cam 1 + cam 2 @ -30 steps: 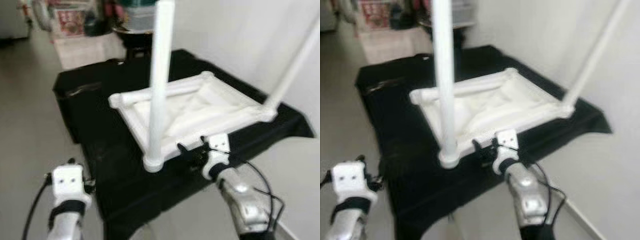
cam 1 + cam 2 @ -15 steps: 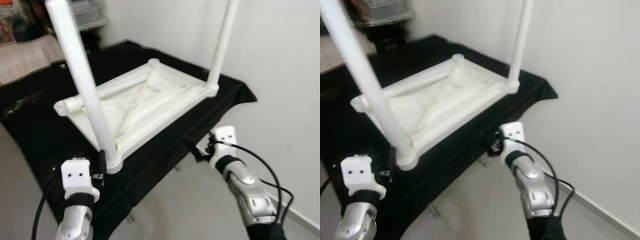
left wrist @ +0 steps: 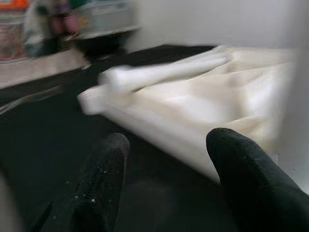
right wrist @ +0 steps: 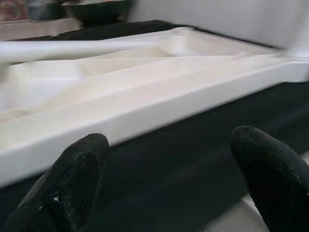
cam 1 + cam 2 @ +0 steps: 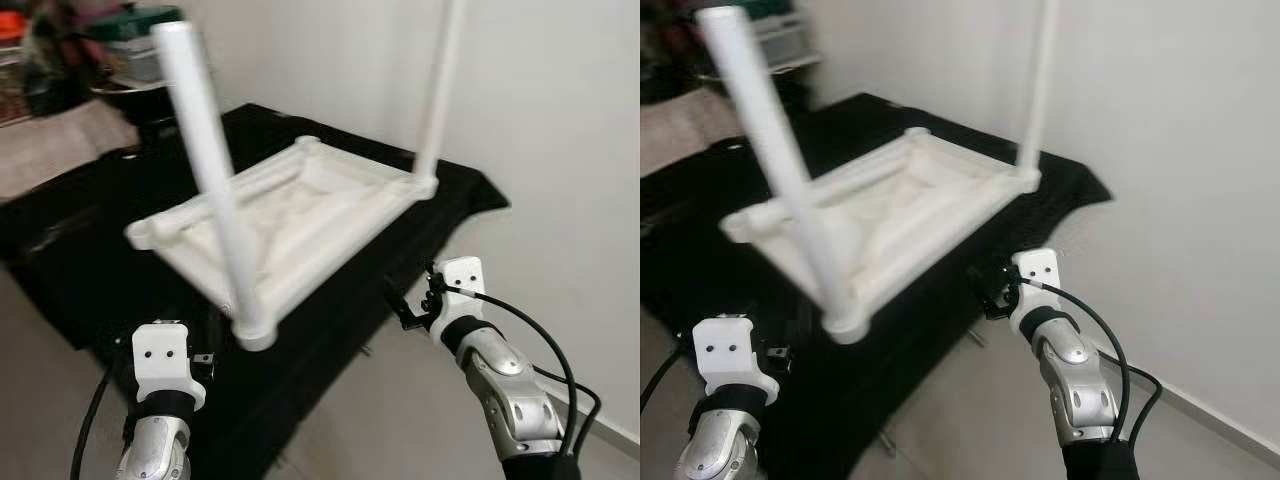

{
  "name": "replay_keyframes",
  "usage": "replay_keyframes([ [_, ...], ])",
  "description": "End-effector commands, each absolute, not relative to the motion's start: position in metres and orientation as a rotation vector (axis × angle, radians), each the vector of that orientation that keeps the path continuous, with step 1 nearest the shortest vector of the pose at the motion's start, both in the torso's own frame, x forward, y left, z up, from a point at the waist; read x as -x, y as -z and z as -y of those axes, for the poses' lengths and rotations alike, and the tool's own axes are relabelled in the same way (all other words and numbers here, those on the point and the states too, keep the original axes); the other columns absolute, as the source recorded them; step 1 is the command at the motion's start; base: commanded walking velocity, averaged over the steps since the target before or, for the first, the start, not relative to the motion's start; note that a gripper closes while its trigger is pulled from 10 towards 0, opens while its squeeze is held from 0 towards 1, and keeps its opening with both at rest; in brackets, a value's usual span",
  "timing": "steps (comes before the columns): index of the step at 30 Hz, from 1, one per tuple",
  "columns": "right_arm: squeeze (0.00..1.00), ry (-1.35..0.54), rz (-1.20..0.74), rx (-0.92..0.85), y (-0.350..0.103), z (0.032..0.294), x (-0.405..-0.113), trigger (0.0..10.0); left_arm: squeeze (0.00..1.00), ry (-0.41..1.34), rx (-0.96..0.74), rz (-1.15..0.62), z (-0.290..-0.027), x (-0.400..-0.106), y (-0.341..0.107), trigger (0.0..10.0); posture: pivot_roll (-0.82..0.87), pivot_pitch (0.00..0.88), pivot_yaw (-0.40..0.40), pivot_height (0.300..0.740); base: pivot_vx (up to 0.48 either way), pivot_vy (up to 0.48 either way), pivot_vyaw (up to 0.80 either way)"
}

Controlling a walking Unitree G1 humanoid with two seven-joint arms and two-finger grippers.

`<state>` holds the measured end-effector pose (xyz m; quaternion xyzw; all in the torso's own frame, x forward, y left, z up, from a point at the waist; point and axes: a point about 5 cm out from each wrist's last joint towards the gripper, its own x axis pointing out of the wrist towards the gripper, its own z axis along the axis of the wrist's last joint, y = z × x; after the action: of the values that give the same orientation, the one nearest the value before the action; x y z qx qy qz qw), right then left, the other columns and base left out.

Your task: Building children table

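Spread wide and holding nothing, the left gripper (image 3: 164, 179) and right gripper (image 4: 169, 174), the left off the short left edge by the near corner, the right just short of the near long edge of the upside-down white plastic children's table top (image 5: 300, 215). Flat on a black cloth-covered platform (image 5: 90, 260), with one white round leg (image 5: 212, 190) upright at the near corner, another white leg (image 5: 438, 90) at the right corner by the plain white wall (image 5: 560, 150), a third white leg (image 3: 164, 72) lying across the top's far side. Bare pale floor (image 5: 390, 420) open beneath the right arm. Blurred clutter and a dark bowl (image 5: 130, 95) beyond the platform; no legible writing.
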<state>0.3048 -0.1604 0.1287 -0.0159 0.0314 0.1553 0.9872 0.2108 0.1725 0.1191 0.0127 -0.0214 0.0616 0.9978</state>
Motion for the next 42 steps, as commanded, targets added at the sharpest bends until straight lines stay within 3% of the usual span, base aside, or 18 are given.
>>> replay_keyframes([
  [1, 0.00, -0.322, -0.062, 0.030, -0.129, 0.160, -0.304, 10.0, 0.00, -0.126, -0.041, 0.034, -0.174, -0.211, -0.119, 10.0, -0.02, 0.055, 0.015, 0.740, 0.000, 0.480, 0.00],
  [28, 0.00, -0.297, -0.045, 0.050, -0.130, 0.161, -0.303, 10.0, 0.00, -0.125, -0.040, 0.026, -0.175, -0.212, -0.118, 10.0, -0.01, 0.053, 0.015, 0.740, 0.000, 0.480, 0.00],
  [42, 0.00, -0.161, 0.011, 0.196, -0.147, 0.179, -0.298, 10.0, 0.00, -0.122, -0.035, 0.027, -0.175, -0.212, -0.117, 10.0, -0.01, 0.053, 0.009, 0.740, 0.000, 0.411, 0.00],
])
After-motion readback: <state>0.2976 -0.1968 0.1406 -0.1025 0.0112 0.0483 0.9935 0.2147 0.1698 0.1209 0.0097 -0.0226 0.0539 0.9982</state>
